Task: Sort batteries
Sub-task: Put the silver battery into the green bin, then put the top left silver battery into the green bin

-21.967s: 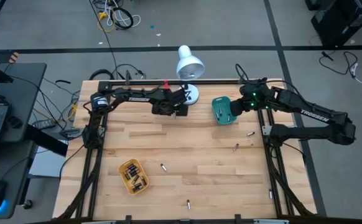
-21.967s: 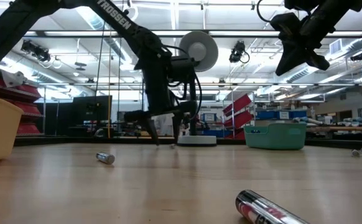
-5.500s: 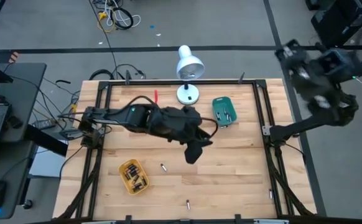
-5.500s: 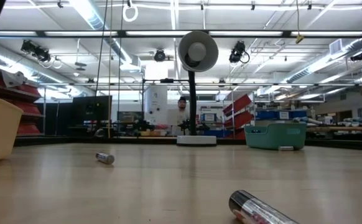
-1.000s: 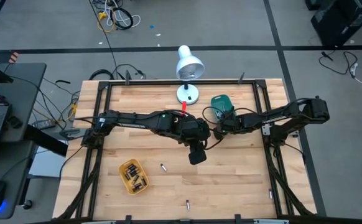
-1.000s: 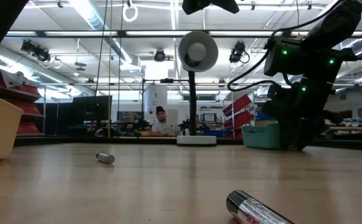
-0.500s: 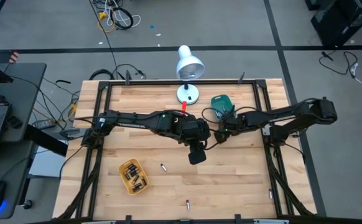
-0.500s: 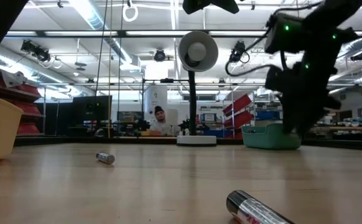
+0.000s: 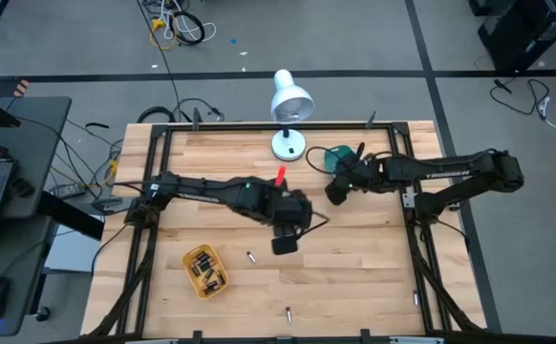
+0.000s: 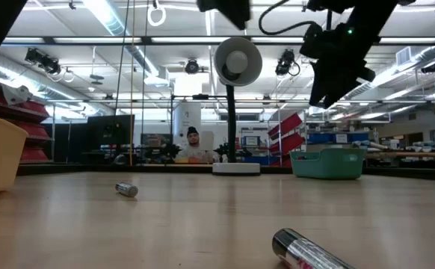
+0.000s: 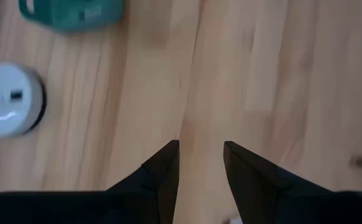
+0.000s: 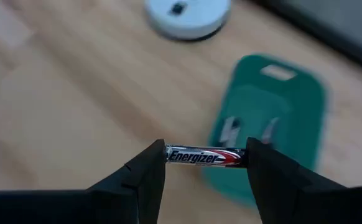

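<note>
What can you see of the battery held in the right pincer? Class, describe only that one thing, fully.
The battery is a slim silvery cylinder printed "Energizer" in dark letters, with a red flash toward one end. It lies crosswise, clamped end to end between the right pincer's two dark fingers, clear of the table. Only the fingers touch it. Behind it sits the teal tray, already holding two cells.

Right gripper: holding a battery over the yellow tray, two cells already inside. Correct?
Wrong tray. In the right wrist view the right gripper holds the battery end to end above the teal tray, not the yellow one. The two cells already inside are right.
</note>
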`<control>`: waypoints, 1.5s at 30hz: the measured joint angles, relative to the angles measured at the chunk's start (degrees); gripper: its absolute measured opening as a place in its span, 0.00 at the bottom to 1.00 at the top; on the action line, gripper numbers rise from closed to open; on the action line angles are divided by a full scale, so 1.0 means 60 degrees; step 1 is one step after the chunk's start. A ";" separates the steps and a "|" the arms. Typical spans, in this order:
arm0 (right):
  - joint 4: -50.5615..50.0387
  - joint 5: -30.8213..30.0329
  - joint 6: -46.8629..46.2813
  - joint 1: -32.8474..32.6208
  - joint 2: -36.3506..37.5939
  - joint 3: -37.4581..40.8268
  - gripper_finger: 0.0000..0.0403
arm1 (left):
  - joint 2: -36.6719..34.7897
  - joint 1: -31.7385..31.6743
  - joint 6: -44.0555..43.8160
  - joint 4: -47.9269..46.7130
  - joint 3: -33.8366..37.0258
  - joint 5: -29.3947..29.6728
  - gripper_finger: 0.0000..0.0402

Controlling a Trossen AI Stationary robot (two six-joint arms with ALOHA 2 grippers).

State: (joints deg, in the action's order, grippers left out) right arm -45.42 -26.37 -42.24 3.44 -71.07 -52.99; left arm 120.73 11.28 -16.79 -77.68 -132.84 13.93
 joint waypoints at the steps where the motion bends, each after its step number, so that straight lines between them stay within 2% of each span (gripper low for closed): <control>1: -0.0103 -0.0164 0.0149 0.0120 0.0000 -0.0027 0.49 | 0.0000 0.0057 -0.0001 -0.0312 0.0000 0.0061 0.35; 9: -0.0342 -0.0054 0.0826 0.1275 -0.0046 0.0452 0.52 | -0.0229 0.0796 0.0268 -0.0362 0.0000 0.0628 0.35; 13: -0.0315 0.0190 0.0879 0.1724 -0.0044 0.0488 0.60 | -0.0440 0.1007 0.0294 -0.0305 0.0000 0.0975 0.35; 20: -0.0366 0.1453 0.0708 0.1917 0.0081 0.0488 0.75 | -0.0653 0.1214 0.0268 -0.0427 0.0000 0.1064 0.35; 24: -0.0365 0.2255 0.0245 0.1298 0.0606 0.0488 0.78 | -0.0855 0.1396 0.0349 -0.0962 0.0000 0.1078 0.35; 28: -0.0311 0.2697 -0.0325 0.0270 0.1458 0.0300 0.77 | -0.1004 0.1713 0.1289 -0.0676 0.0000 0.1100 0.35; 36: 0.0130 0.2695 -0.2052 -0.2022 0.3086 -0.0267 0.73 | -0.1080 0.1813 0.1780 -0.1009 0.0157 -0.0174 0.35; 39: 0.0835 0.2660 -0.2297 -0.2732 0.3372 -0.0270 0.71 | -0.1235 0.1831 0.2022 -0.0952 0.1121 -0.0789 0.35; 43: 0.1526 0.2592 -0.2693 -0.3472 0.3294 -0.0277 0.69 | -0.1692 0.1746 0.2112 0.0487 0.3538 -0.1898 0.35; 45: 0.1737 0.2444 -0.2823 -0.3789 0.3137 -0.0277 0.68 | -0.1969 0.1733 0.2042 0.1340 0.4820 -0.2130 0.35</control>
State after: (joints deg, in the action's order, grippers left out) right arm -34.99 -11.71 -59.18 -19.29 -52.25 -54.65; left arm 108.91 21.67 -4.54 -69.64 -103.91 1.15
